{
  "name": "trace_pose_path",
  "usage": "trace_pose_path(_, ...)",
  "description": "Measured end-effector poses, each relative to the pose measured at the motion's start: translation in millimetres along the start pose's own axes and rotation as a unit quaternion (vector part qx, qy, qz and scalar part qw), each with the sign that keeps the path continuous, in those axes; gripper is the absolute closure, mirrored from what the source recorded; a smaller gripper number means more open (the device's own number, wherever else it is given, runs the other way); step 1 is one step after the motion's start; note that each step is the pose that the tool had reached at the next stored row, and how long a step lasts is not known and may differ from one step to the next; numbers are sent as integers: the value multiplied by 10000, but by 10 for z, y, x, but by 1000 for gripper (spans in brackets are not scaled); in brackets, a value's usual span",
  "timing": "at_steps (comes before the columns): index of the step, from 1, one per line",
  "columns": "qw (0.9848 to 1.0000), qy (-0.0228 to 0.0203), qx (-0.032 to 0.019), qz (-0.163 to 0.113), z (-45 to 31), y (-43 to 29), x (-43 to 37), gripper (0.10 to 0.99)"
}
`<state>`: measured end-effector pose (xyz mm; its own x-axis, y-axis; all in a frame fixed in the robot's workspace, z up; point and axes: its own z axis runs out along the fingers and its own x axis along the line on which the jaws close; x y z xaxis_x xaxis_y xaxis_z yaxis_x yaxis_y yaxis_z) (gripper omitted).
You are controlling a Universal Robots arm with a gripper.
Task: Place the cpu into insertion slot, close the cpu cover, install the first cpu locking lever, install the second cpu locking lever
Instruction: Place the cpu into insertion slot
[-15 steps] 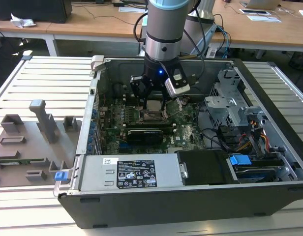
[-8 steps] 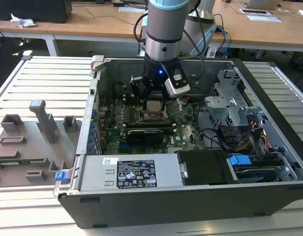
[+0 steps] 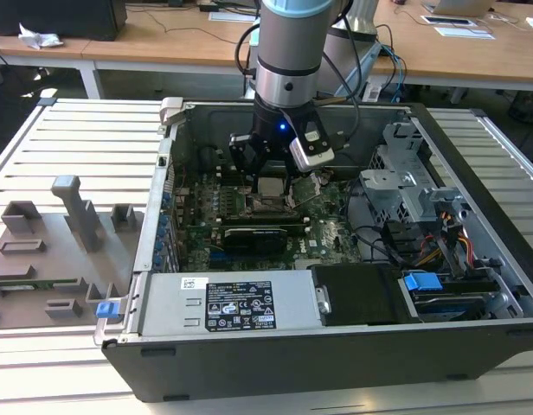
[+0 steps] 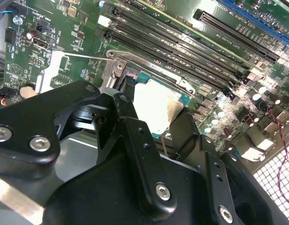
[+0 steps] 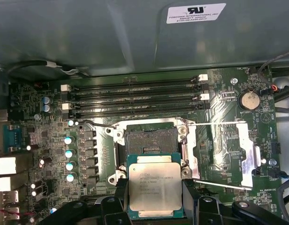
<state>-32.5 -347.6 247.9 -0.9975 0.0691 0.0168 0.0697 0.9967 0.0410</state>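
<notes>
My fingers point(image 5: 190, 199) are clamped on the cpu point(image 5: 155, 191), one pressing each of two opposite edges, its silver face showing between them. I hold it just beside the insertion slot point(image 5: 150, 140), not seated in it. The cpu cover point(image 5: 224, 152) lies swung open off the slot's side, and the slot's black bed is uncovered.

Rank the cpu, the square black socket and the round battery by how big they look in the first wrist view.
1. The cpu, though it is nearer the camera, held in the gripper.
2. The insertion slot, partly hidden behind it.
3. The round battery, clearly smallest.
</notes>
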Motion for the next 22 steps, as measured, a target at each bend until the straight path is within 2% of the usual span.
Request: trace_pose_path(22,10000,-7,84,26,12,-1,0,541)
